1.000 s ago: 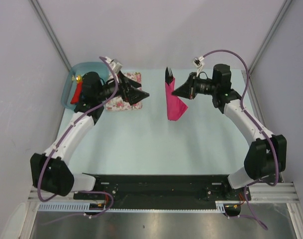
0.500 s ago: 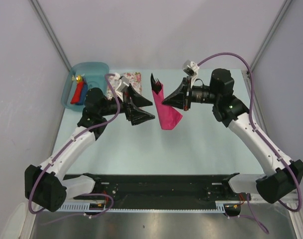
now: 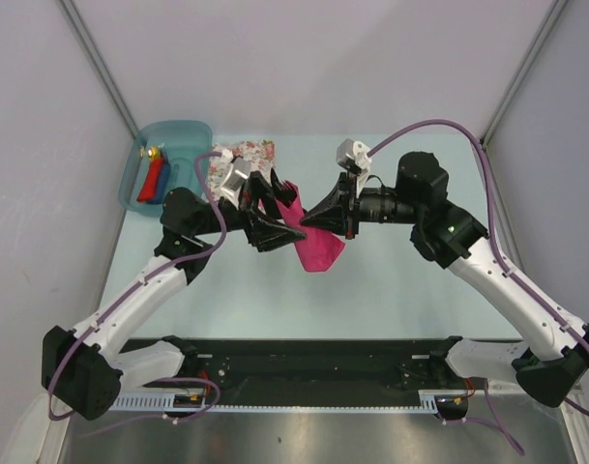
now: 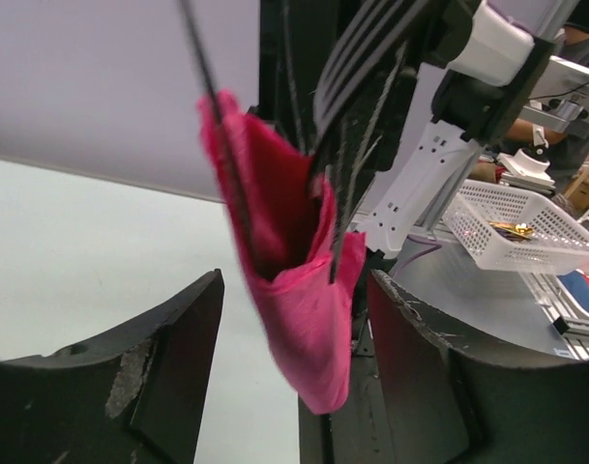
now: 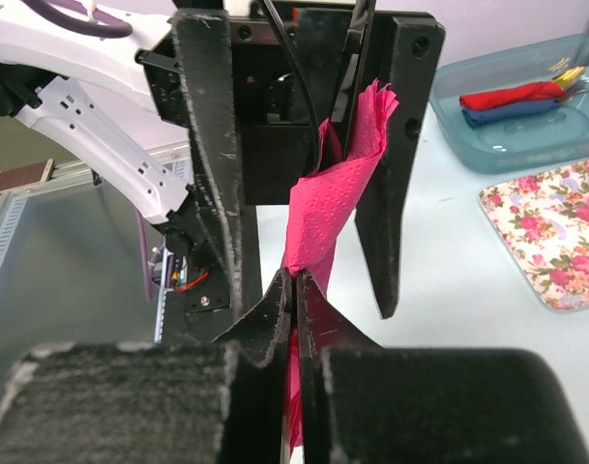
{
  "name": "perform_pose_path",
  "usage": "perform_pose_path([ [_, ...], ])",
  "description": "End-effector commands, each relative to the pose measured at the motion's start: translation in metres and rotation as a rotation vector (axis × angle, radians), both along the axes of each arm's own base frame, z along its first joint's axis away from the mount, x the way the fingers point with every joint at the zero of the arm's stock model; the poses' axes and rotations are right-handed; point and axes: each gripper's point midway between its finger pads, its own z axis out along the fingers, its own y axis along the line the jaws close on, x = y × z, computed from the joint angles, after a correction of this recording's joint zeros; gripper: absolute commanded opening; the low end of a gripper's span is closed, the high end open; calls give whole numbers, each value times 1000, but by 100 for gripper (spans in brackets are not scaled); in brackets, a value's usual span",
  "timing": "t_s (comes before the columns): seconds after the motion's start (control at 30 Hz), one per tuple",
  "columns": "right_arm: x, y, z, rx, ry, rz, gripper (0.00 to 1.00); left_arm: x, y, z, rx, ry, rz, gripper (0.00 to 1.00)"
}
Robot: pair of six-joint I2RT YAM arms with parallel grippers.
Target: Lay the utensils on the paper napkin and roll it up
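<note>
Above the table point(image 3: 391, 280), the L gripper point(image 4: 294, 280) has its fingers wide apart, one on each side of the paper napkin point(image 3: 318, 246). The R gripper point(image 5: 295, 280) is pinched on this rolled napkin, lifted off the table. Fork point(image 4: 367, 53) tines stick out at its top.

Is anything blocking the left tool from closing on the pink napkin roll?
Nothing visible does. The napkin roll, pinched by the right tool, hangs right between the left tool's open fingers.
</note>
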Motion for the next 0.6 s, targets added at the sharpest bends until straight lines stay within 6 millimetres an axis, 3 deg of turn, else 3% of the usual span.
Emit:
perform_pose_path([
  [0.0,-9,-5,44,82,-130,-40,0,-21,2,22,-59,-75,-41,64],
  [0.27,-8,-2,54,116,-155,-65,0,-20,1,19,-54,-63,-45,35],
  [0.4,-8,-2,61,137,-156,-74,0,-19,1,19,-63,-63,-35,41],
  [0.57,-7,-4,68,156,-164,-95,0,-16,2,13,-63,-51,-12,57],
])
